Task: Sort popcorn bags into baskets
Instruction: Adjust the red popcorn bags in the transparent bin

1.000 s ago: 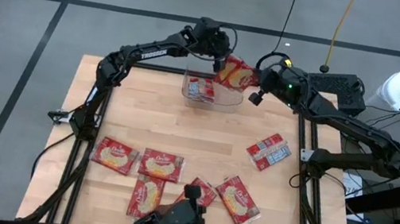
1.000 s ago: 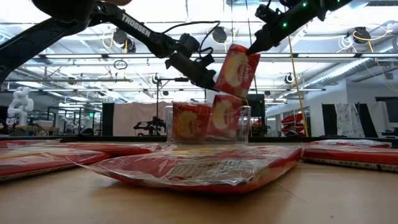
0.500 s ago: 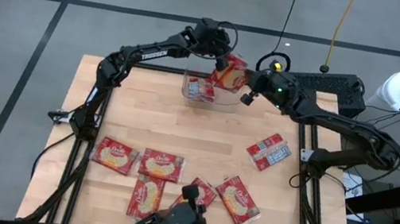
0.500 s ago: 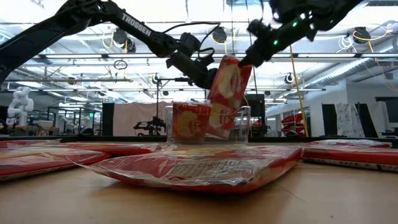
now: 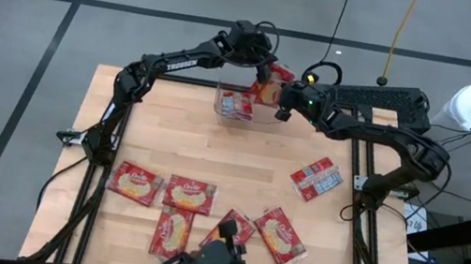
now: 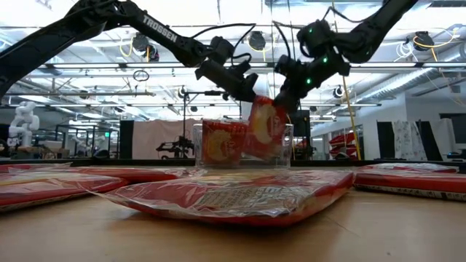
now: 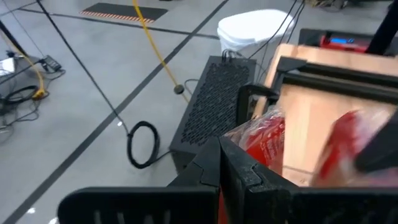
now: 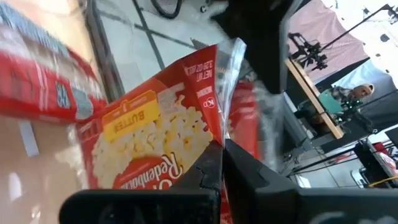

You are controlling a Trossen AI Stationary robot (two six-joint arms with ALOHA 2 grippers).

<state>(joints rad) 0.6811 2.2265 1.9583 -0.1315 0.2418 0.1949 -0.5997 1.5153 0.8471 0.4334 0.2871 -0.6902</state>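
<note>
Right gripper (image 5: 281, 95) clamps a popcorn bag (image 5: 268, 88) over the basket (image 5: 248, 113); left gripper (image 5: 258, 67) closed alongside, hold unclear; six bags (image 5: 192, 194) remain on worktop (image 5: 213, 152).

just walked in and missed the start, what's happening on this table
Two dark arms meet over the small clear plastic bin at the table's far edge. The right gripper is shut on a flat red popcorn bag, lowering it into the bin beside a bag already inside. The left gripper is shut just above. Six more red bags lie on the wooden table.
</note>
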